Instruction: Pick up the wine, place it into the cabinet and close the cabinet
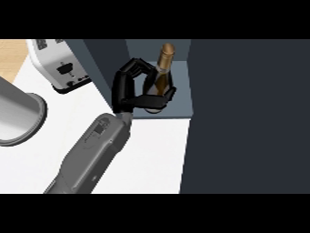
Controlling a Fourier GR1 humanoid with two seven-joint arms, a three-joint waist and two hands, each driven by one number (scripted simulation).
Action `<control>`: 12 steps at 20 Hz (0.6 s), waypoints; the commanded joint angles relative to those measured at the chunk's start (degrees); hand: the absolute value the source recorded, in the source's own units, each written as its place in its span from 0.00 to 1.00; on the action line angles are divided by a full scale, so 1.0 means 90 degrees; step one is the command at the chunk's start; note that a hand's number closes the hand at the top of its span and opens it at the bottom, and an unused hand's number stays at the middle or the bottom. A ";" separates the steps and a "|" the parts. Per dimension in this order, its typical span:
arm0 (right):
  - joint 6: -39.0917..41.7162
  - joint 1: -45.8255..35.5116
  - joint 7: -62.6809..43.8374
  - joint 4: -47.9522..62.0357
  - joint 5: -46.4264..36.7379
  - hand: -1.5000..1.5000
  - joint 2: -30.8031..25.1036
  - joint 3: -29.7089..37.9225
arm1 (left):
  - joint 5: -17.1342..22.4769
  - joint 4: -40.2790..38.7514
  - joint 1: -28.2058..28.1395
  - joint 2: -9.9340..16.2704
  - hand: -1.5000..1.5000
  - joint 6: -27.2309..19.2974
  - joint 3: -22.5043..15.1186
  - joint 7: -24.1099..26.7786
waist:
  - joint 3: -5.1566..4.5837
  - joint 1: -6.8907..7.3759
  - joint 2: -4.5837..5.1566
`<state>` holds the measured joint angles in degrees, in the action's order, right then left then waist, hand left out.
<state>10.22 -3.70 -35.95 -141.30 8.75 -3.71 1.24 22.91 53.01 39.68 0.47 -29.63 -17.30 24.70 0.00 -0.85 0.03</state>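
Wine bottle (164, 68): tall, brown, upright, standing inside the open cabinet (181, 98) on its lower shelf, neck toward the back. Judged rigid, glass, fairly heavy, smooth and apt to slip, breakable if tipped; best taken round the wide body, below the shoulder. Robot hand (138, 88), on the one forearm in view: fingers and thumb curled round the bottle's body, holding it. Which arm this is cannot be told for certain. Cabinet contents: the bottle only, so far as visible; dark door (251, 118) open. Table (150, 154): white, carrying a toaster (60, 66) and a grey cylinder (6, 111).
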 commanded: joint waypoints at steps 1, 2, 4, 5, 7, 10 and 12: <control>-0.0089 0.0190 -0.0400 -0.0920 0.0774 0.00 -0.0009 0.0187 | 0.0179 -0.0391 0.0522 -0.0049 1.00 0.0034 0.0237 -0.0323 | 0.0000 -0.0045 -0.0003; -0.0149 -0.0141 -0.0396 -0.0536 0.0522 0.00 0.0022 -0.0028 | 0.0332 -0.0720 0.0332 -0.0050 1.00 0.0084 0.0184 0.0289 | -0.0003 -0.0028 0.0013; 0.0043 0.0350 -0.0207 -0.0661 0.0690 0.00 0.0064 0.0033 | 0.0192 -0.0682 0.0626 -0.0051 1.00 -0.0136 0.0007 -0.0167 | 0.0002 -0.0029 -0.0002; -0.0320 -0.0318 -0.0440 -0.0339 0.0338 0.00 0.0212 -0.0260 | 0.0127 -0.1435 0.0774 -0.0051 1.00 0.0414 0.0494 0.0324 | -0.0005 -0.0029 0.0029; -0.0103 0.0029 -0.0269 -0.0505 0.0712 0.00 0.0058 0.0138 | 0.0159 -0.1522 0.1122 -0.0051 1.00 0.0101 0.0389 0.0140 | 0.0000 -0.0049 0.0015; 0.0028 -0.0060 -0.0005 -0.0076 0.0626 0.00 0.0070 0.0101 | 0.0483 -0.2058 0.1679 -0.0052 1.00 0.0067 0.0445 0.0126 | 0.0001 -0.0090 0.0032; 0.0033 0.0273 -0.0096 -0.0566 0.0526 0.00 0.0158 -0.0099 | 0.0343 -0.2581 0.1902 -0.0052 1.00 0.0071 0.0782 0.0464 | 0.0000 -0.0149 0.0045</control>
<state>10.37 -3.83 -35.61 -140.71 9.02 -2.73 0.26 26.08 36.64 51.61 0.07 -28.92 -13.42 27.11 -0.01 -1.65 0.27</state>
